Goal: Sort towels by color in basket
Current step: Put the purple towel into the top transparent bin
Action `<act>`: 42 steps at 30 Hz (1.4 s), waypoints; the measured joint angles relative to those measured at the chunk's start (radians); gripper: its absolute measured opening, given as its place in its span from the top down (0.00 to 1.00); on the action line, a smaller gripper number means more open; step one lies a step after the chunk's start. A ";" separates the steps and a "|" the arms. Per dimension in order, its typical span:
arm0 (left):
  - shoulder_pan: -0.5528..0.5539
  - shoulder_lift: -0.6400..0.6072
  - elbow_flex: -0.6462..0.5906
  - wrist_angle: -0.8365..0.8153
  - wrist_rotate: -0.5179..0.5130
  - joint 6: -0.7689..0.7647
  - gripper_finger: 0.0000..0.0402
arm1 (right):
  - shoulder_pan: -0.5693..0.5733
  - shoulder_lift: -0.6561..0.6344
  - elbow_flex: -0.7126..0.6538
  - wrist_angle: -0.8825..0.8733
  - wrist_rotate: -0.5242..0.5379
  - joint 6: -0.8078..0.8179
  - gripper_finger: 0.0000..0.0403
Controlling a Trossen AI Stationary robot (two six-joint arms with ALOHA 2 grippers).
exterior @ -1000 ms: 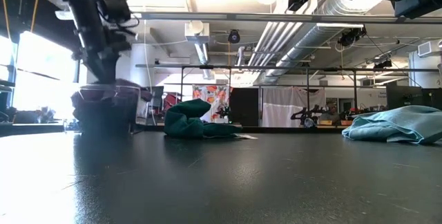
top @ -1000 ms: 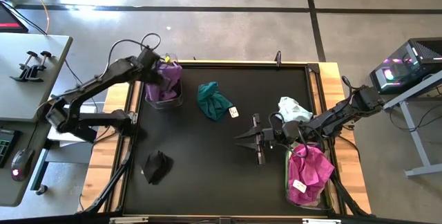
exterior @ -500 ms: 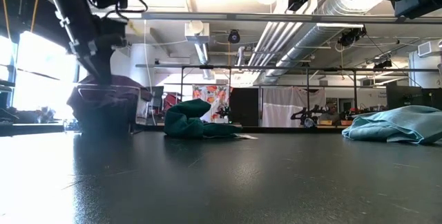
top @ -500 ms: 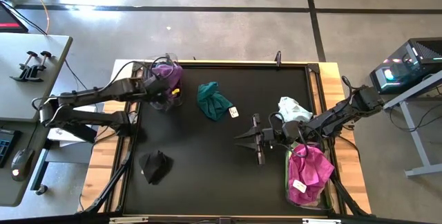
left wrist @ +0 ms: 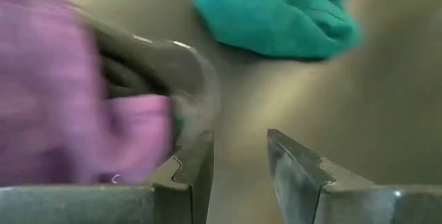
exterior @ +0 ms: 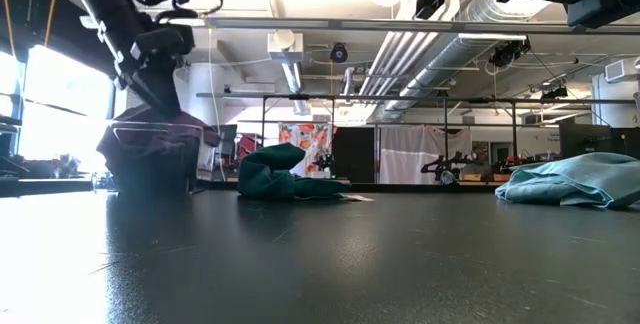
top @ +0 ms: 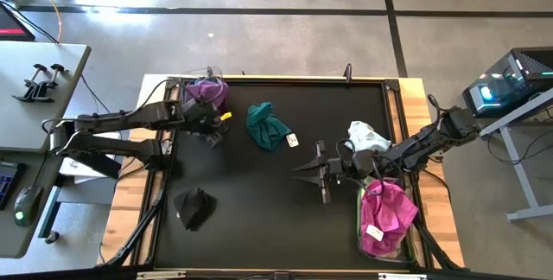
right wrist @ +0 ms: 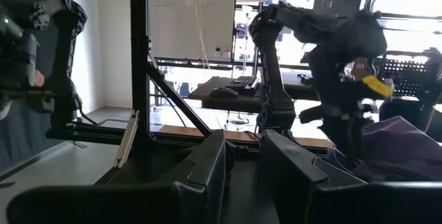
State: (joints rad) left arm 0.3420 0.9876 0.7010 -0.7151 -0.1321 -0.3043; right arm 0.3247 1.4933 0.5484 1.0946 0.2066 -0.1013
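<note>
Towels loose on table: three — teal [top: 267, 125], black [top: 193, 206], mint [top: 366, 135]; both pincers empty, slightly spread.

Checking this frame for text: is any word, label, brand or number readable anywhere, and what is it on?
None can be read in any view.
White tag on the magenta towel: marks too small to read.
White tag lying by the teal towel: too small to read.
Poster in the room behind the table, low view: colours only, no legible words.
Whiteboard in the right wrist view: no writing can be made out.

Black table [top: 259, 202], scattered towels [top: 267, 125]
</note>
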 joint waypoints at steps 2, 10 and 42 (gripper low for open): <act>-0.013 0.010 -0.030 0.042 0.032 -0.004 0.70 | 0.000 0.000 0.000 0.000 0.000 0.000 0.77; -0.015 0.044 -0.085 -0.020 -0.093 -0.087 0.70 | 0.000 0.000 0.000 0.000 0.000 0.015 0.77; -0.012 -0.072 0.110 -0.488 -0.156 -0.209 0.70 | -0.004 0.000 0.000 -0.015 0.000 0.025 0.77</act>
State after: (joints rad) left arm 0.3298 0.9155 0.8108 -1.2033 -0.2881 -0.5133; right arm 0.3206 1.4933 0.5484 1.0794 0.2068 -0.0765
